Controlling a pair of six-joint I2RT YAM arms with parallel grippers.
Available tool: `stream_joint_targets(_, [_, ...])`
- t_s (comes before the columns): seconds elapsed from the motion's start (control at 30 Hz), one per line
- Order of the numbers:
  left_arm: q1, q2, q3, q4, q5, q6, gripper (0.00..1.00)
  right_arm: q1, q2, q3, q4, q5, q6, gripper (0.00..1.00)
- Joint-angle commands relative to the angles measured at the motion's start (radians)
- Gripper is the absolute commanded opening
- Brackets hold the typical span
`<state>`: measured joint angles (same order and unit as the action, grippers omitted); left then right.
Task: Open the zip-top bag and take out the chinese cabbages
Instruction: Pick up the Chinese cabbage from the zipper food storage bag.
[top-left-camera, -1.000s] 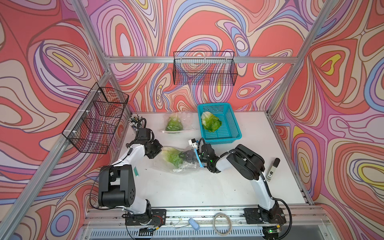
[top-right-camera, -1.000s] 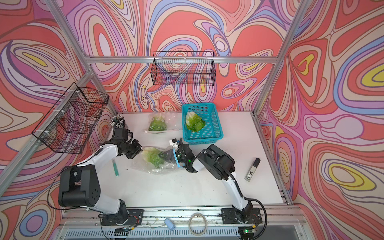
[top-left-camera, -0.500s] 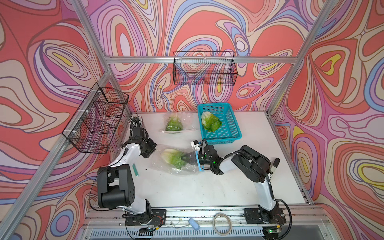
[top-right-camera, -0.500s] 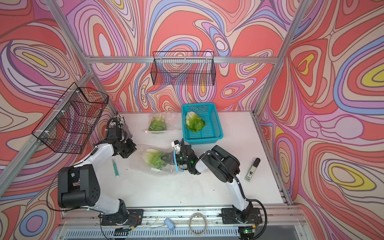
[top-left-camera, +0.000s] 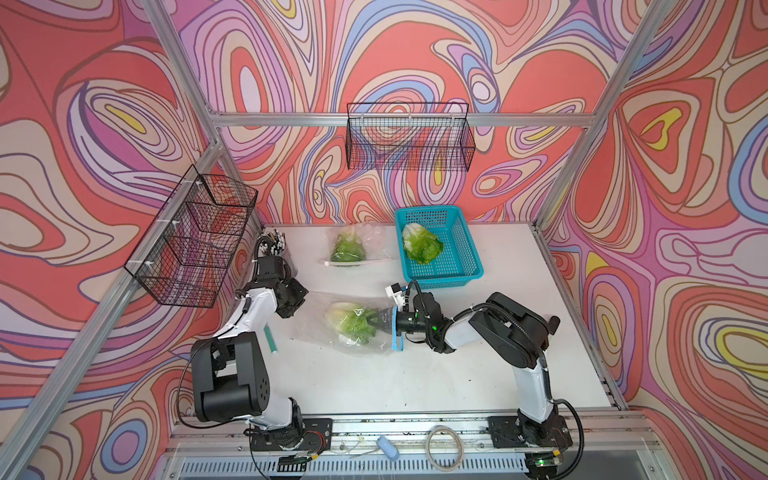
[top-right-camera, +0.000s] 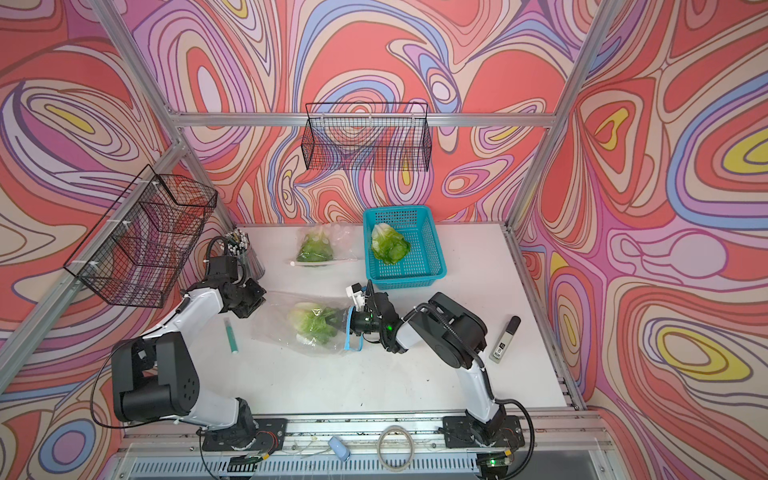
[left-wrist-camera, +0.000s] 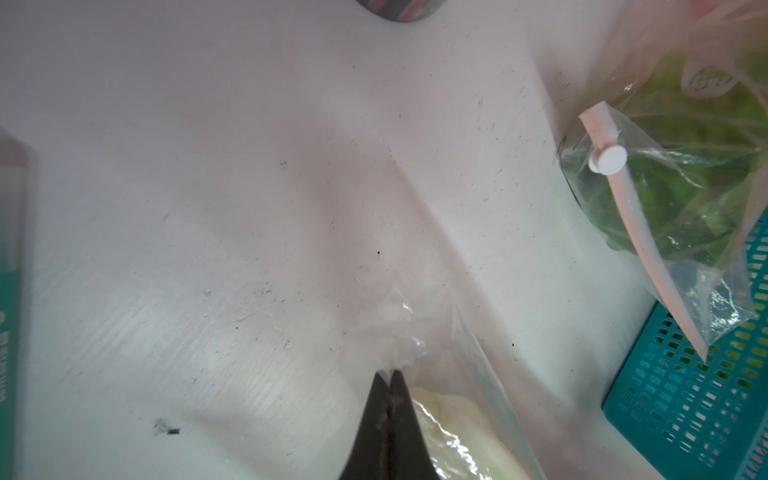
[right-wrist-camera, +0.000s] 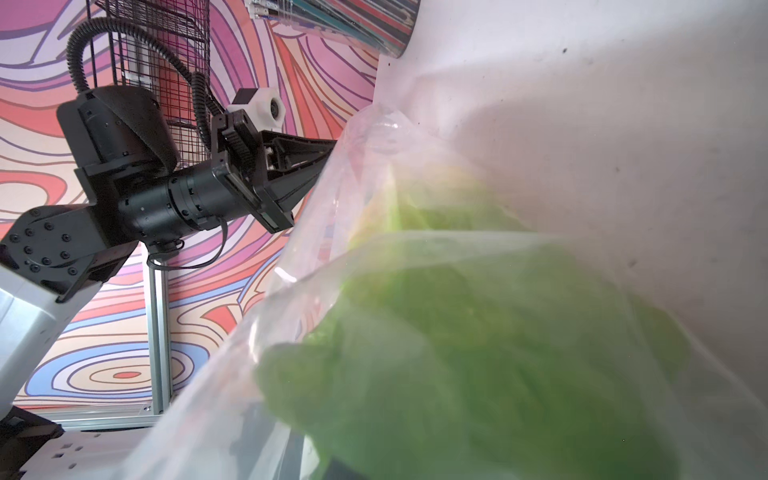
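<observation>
While the bag (top-left-camera: 316, 328) covers a cabbage (top-left-camera: 349, 322), a basket (top-left-camera: 444, 282) stands near.

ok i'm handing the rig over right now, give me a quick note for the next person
Left tool: shut, pinching a corner of the near bag.
Right tool: shut, reaching in through that bag's open blue zip mouth at the near cabbage; whether it grips it is not clear.
Done: near bag open; the basket cabbage lies in the blue basket.
Left: pull the near cabbage out, then open the far bag, which looks zipped, and take out the far cabbage.
</observation>
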<state>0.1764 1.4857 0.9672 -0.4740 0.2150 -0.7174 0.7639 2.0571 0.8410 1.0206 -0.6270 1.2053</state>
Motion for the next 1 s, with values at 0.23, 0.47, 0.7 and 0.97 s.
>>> stream_joint_targets(0.23, [0.038,-0.042,0.034,-0.025,-0.083,0.025,0.00,-0.018,-0.093,-0.060,0.014,-0.026,-0.020,0.00])
stream_joint_targets(0.47, [0.052,-0.047,0.038,-0.032,-0.098,0.034,0.00,-0.029,-0.148,-0.081,-0.047,-0.030,-0.059,0.00])
stream_joint_targets(0.7, [0.052,-0.053,0.045,-0.045,-0.132,0.051,0.00,-0.041,-0.194,-0.104,-0.085,-0.028,-0.083,0.00])
stream_joint_targets(0.97, [0.054,-0.059,0.050,-0.053,-0.162,0.064,0.00,-0.060,-0.255,-0.136,-0.133,-0.020,-0.111,0.00])
